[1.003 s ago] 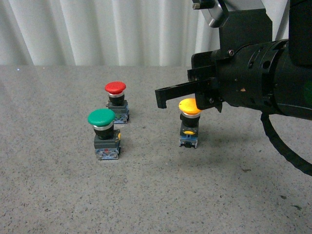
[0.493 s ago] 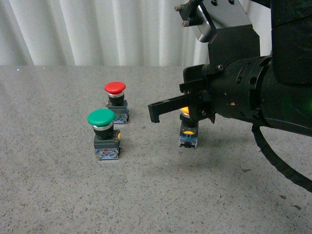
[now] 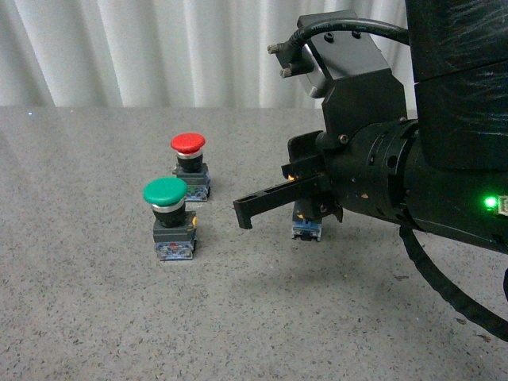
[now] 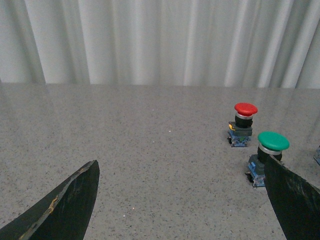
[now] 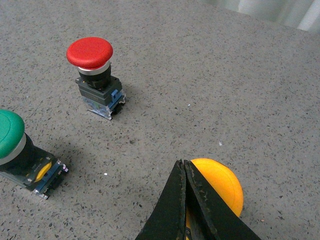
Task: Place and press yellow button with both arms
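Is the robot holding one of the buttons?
No, nothing is held. The right gripper is shut empty over the yellow button; the left gripper is open, empty.

Grey table (image 3: 95, 317) (speckled) carries red button (image 3: 189, 144), green button (image 3: 165, 191) and yellow button (image 3: 307, 230)

No readable text, labels, brands, numbers or signs in any view
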